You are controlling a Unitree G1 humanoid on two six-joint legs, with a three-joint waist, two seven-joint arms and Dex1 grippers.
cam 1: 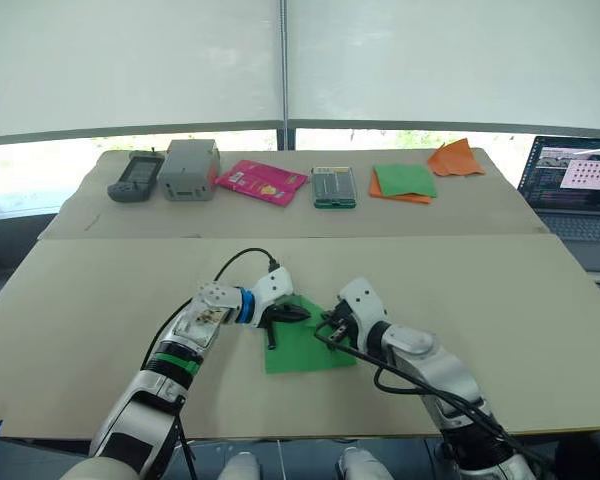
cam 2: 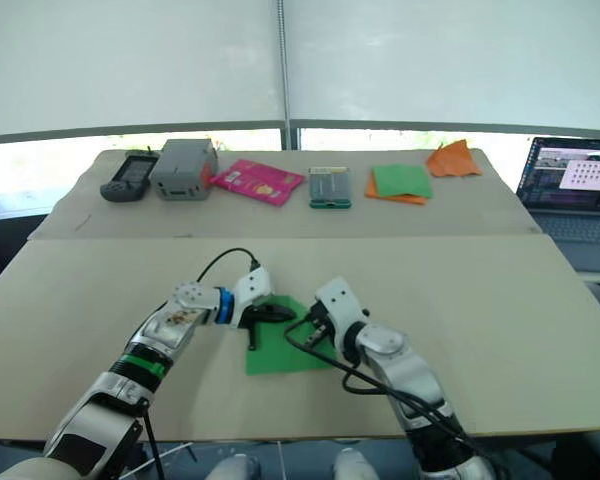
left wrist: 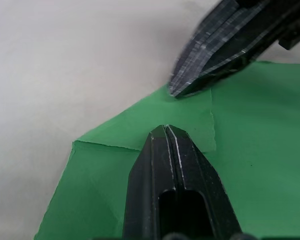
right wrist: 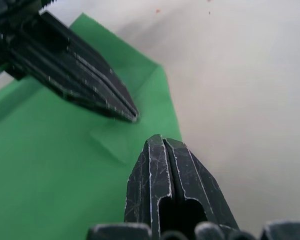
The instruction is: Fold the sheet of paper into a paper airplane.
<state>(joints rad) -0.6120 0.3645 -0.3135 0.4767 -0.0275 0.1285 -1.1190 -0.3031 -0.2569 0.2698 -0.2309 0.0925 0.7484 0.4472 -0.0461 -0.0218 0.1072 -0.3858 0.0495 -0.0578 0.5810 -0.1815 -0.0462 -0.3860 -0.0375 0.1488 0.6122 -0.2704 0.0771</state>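
Green sheet of paper (cam 1: 305, 350) laid flat on table (cam 1: 80, 300), beneath both grippers. Left gripper (left wrist: 167, 131) fingers pressed together, tip down on folded corner flap. Right gripper (right wrist: 159, 141) fingers also together, tip set just beside it, near sheet's edge. Nothing clamped by either.

Risks judged:
- flap springing open if pressing tip is lifted early
- thin sheet dragged across table by sliding tip, crease skewed
- tips colliding, being so close
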